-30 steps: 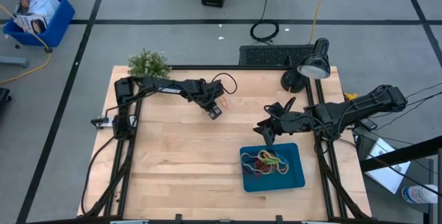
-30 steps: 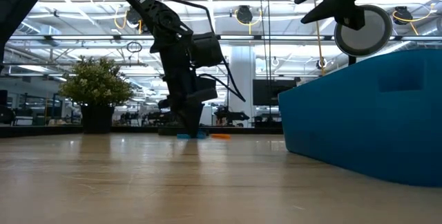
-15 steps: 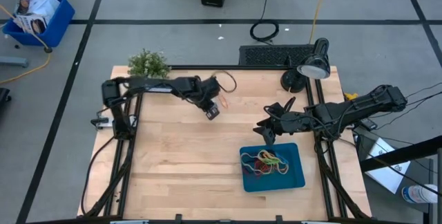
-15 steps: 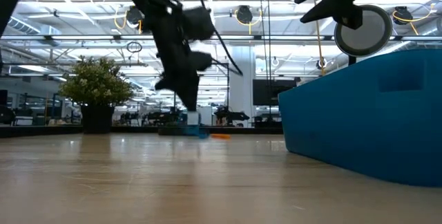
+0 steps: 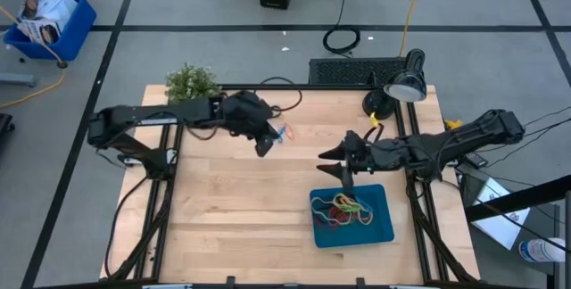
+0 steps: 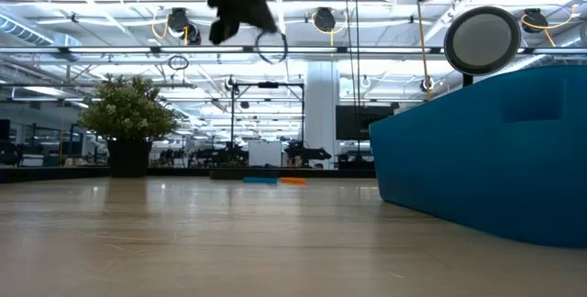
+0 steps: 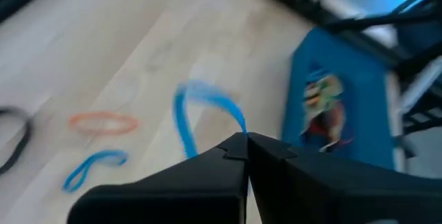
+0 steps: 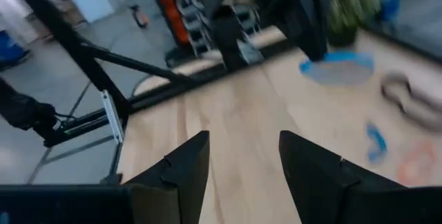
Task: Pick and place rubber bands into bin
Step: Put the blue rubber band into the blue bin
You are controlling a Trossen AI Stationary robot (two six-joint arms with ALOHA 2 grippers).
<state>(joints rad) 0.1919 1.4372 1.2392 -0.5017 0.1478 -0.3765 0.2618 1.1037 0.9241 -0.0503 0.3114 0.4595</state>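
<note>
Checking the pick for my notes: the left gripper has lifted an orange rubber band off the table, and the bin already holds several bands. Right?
Not quite: the band pinched in the left gripper is blue, as the left wrist view shows. The orange band lies on the table. The bin does hold several bands.

even bright overhead light, soft faint shadows; both wrist views smeared with motion blur

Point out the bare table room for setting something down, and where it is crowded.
Free: the wood left of the bin, down to the near edge. Crowded: the far edge around the plant, lamp and loose rubber bands; the bin's floor is also covered with bands.
</note>
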